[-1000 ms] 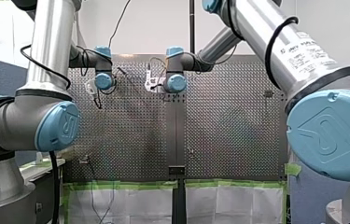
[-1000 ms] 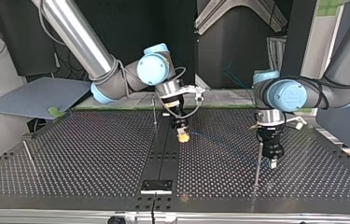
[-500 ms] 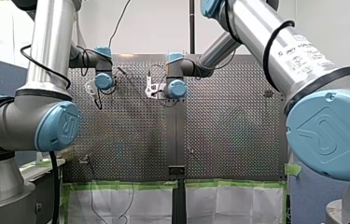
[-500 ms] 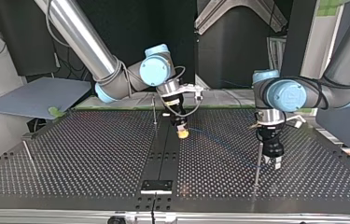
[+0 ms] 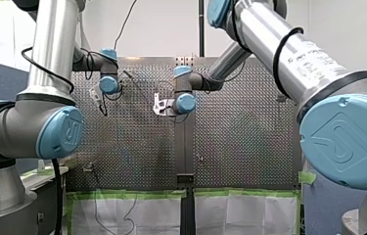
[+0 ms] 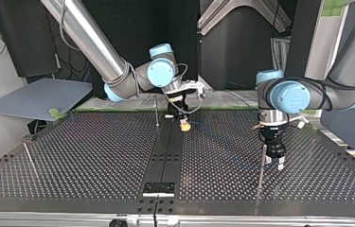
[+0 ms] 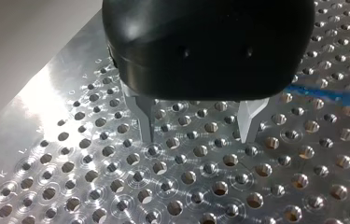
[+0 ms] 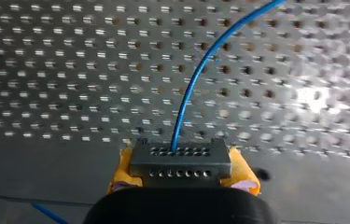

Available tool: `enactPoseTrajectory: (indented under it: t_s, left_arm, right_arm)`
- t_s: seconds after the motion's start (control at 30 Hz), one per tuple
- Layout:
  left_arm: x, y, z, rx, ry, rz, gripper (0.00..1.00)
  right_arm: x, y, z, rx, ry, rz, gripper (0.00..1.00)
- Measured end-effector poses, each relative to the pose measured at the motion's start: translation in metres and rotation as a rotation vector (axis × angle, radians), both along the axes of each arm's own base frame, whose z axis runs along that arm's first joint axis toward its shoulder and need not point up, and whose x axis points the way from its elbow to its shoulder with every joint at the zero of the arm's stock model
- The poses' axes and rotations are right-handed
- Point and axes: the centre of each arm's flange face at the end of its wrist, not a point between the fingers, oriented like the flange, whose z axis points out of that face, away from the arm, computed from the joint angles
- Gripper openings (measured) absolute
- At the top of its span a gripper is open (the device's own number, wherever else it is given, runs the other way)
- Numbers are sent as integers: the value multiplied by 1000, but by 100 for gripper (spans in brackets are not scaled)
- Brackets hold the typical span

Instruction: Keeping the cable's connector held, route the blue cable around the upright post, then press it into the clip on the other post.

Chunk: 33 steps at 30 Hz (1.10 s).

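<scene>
Right jaws seemingly pinch connector [image 8: 180, 163]; cable [image 8: 196, 74] ahead.

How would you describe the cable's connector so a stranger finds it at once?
In the top view, follow my right arm down to its pincer near the table's middle strip. Between the yellow pads sits the connector, a grey block with rows of small holes; only it has the blue cable coming out.

perforated table [image 6: 94, 156] | black strip [image 6: 168, 151] mid-table (small plate [image 6: 159, 188] at one end) | post [image 6: 156, 112] just beside strip | second post [image 6: 261, 165] well apart from strip | blue cable [image 7: 331, 95] lying flat, second post's side of strip
</scene>
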Motion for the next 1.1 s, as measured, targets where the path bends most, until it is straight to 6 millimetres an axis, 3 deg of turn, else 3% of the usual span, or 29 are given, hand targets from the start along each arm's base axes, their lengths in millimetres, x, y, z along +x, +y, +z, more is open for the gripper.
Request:
enactPoseTrajectory:
  t_s: [0.37, 0.8, 1.1]
  left_arm:
    - [2, 3, -4, -4, 7, 0, 87]
    - [8, 8, -21, -7, 39, -6, 87]
    - [10, 14, -23, -16, 43, -5, 87]
  right_arm:
    - [-1, -6, -48, 40, 50, -8, 0]
    - [-5, -11, -133, 94, 133, -23, 0]
    - [-12, -13, -177, 123, 172, -30, 0]
